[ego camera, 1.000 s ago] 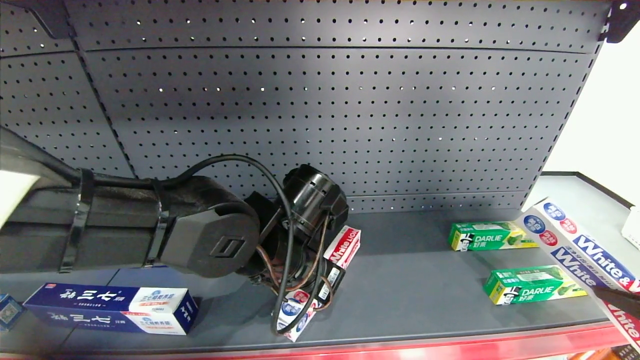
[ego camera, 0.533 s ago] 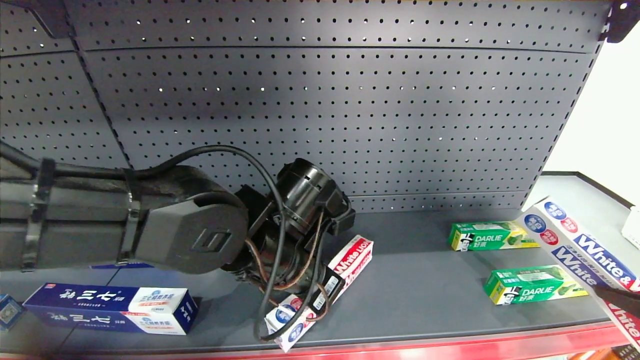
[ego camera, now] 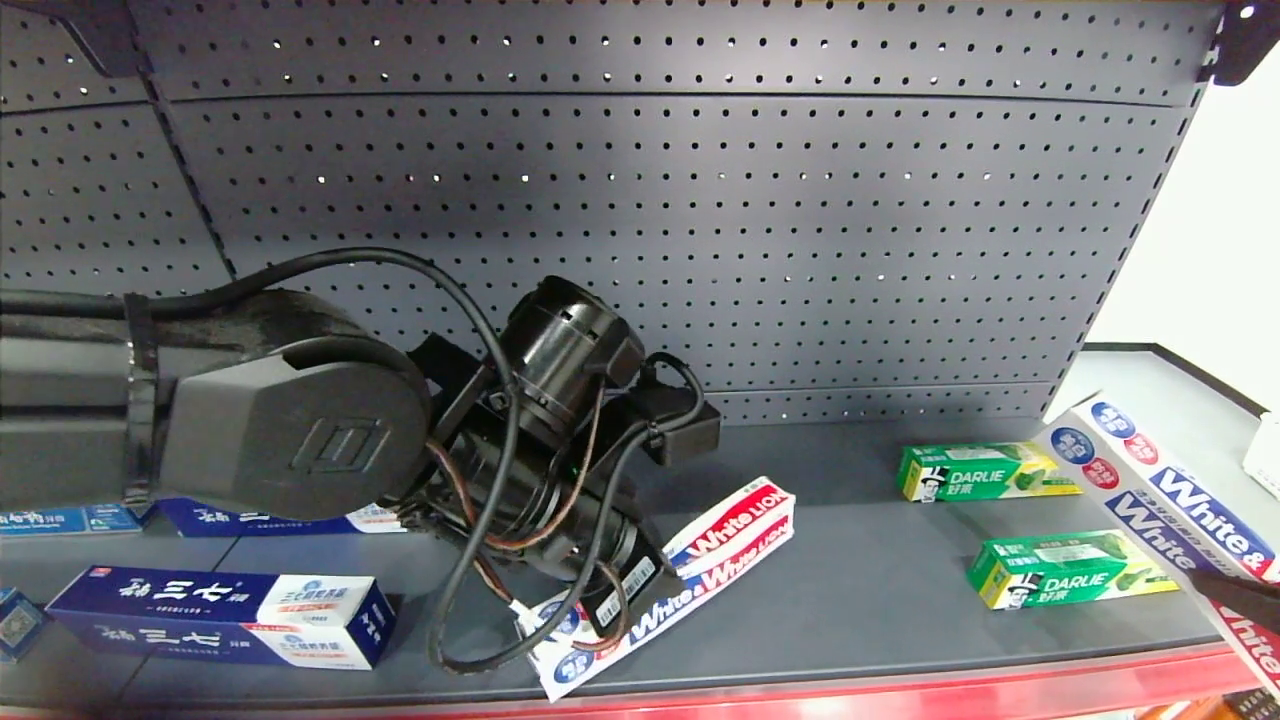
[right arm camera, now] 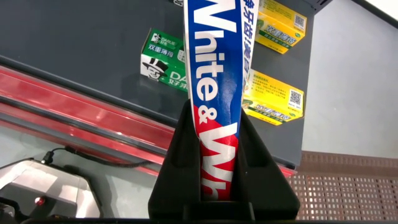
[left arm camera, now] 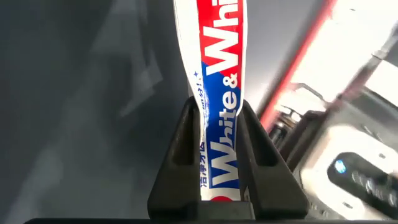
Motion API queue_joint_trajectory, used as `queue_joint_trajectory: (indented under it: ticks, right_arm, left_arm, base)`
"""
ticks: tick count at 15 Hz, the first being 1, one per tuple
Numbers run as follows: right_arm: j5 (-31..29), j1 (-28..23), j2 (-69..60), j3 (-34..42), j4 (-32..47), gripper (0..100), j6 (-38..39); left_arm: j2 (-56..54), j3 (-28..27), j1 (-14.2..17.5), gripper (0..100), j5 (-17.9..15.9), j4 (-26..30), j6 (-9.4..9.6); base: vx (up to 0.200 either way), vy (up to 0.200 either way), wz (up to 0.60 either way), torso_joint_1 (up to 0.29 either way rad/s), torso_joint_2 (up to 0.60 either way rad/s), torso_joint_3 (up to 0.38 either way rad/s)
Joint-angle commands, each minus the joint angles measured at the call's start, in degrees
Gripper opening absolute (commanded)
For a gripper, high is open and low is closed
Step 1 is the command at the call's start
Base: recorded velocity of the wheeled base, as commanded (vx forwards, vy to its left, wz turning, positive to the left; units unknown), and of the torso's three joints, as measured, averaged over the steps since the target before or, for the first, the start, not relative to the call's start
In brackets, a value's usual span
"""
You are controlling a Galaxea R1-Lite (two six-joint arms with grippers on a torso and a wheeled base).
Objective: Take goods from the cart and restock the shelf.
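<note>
The left end effector [left arm camera: 216, 107] pinches one end of a white box [ego camera: 730, 535]. The box is held slanted just above the shelf [ego camera: 860, 610], its free end stretching away from the fingers. I'd judge this the placing step. The box isn't down yet, so the next move calls for the arm to straighten and lower it, still gripped, before the fingers spread. The right end effector [right arm camera: 216, 112] clamps a second white box [ego camera: 1165, 495], with two green boxes [ego camera: 985, 472] lying just beyond it.
</note>
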Motion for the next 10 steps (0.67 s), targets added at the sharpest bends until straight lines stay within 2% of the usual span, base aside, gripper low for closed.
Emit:
queue_joint_trajectory:
  ticks: [1, 2, 3, 4, 5, 6, 9, 10]
  right_arm:
    - [0.05, 0.02, -0.38, -0.02, -0.01, 0, -0.02]
    - [0.05, 0.02, -0.38, 0.06, -0.01, 0, -0.02]
    - [0.05, 0.02, -0.38, 0.06, -0.01, 0, -0.02]
    - [0.05, 0.02, -0.38, 0.15, -0.01, 0, -0.02]
    - [0.05, 0.02, -0.38, 0.15, -0.01, 0, -0.02]
    - [0.05, 0.02, -0.38, 0.15, -0.01, 0, -0.02]
    - [0.05, 0.02, -0.38, 0.24, -0.01, 0, 0.07]
    - [0.05, 0.02, -0.38, 0.24, -0.01, 0, 0.07]
  left_arm:
    - [-0.15, -0.02, 1.79, 0, -2.39, -0.10, 3.14]
    - [-0.15, -0.02, 2.58, 0, -3.27, -0.10, 5.25]
    - [0.03, 0.07, 4.25, 0, -4.41, -0.01, 10.78]
    - [0.47, 0.16, 5.48, 0, -4.85, -0.01, 14.39]
    - [1.00, 0.16, 6.01, 0, -5.02, 0.17, 16.67]
    - [1.43, 0.16, 6.80, 0, -5.11, 0.25, 20.28]
    - [2.58, -0.11, 6.71, 0, -5.55, 0.08, 23.62]
    - [2.58, -0.11, 6.71, 0, -5.55, 0.08, 23.62]
  base:
    - [0.000, 0.000, 0.00, 0.000, 0.00, 0.000]
    - [0.000, 0.000, 0.00, 0.000, 0.00, 0.000]
    - [0.000, 0.000, 0.00, 0.000, 0.00, 0.000]
    - [0.000, 0.000, 0.00, 0.000, 0.00, 0.000]
    - [0.000, 0.000, 0.00, 0.000, 0.00, 0.000]
    - [0.000, 0.000, 0.00, 0.000, 0.00, 0.000]
    - [0.000, 0.000, 0.00, 0.000, 0.00, 0.000]
    - [0.000, 0.000, 0.00, 0.000, 0.00, 0.000]
